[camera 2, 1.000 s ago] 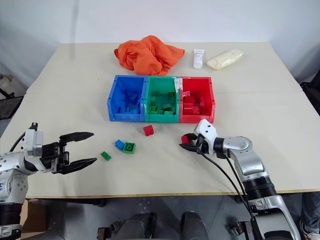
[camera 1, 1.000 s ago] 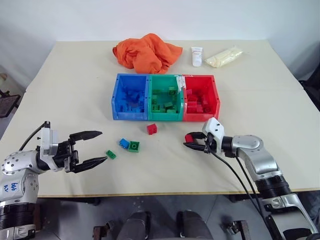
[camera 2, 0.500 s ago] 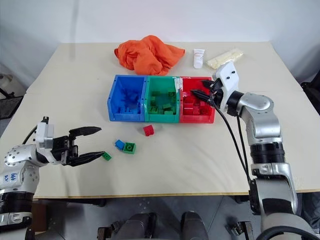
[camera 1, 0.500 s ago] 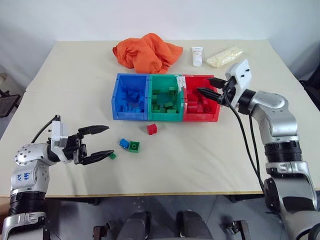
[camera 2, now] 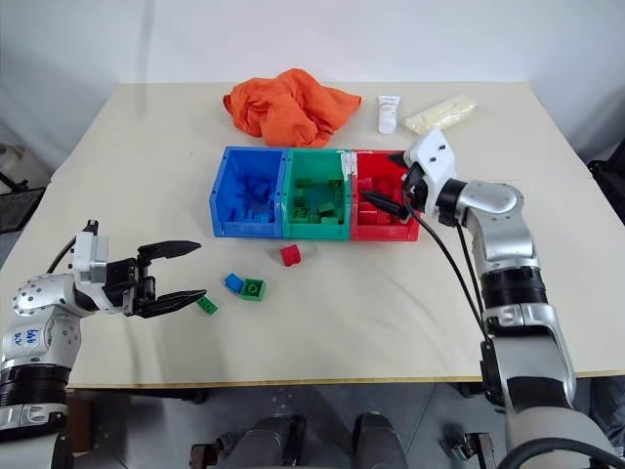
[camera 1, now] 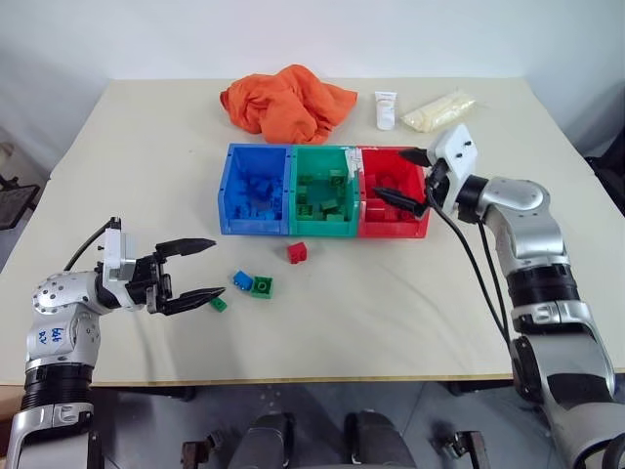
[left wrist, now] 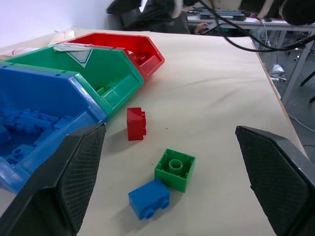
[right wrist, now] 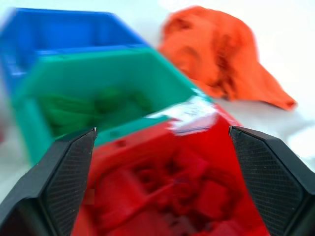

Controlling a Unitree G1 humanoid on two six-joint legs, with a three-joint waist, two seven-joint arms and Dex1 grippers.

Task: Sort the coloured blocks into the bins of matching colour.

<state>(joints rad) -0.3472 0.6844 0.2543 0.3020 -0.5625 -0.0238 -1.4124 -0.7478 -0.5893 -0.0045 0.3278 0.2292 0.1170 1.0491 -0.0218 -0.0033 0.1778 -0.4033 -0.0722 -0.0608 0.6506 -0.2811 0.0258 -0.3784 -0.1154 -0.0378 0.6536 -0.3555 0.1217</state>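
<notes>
Right pincer spread over red bin

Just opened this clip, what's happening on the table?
A humanoid robot is sorting small studded plastic bricks into three joined plastic bins. Its right tool hangs open over the red bin, holding nothing. The left tool is open by four loose bricks: small green, blue, larger green, red.

Setting: robotics lab or test room.
Evidence: plain beige table against bare white wall; desks with trailing cables beyond the table's edge; props laid out along the far edge.
</notes>
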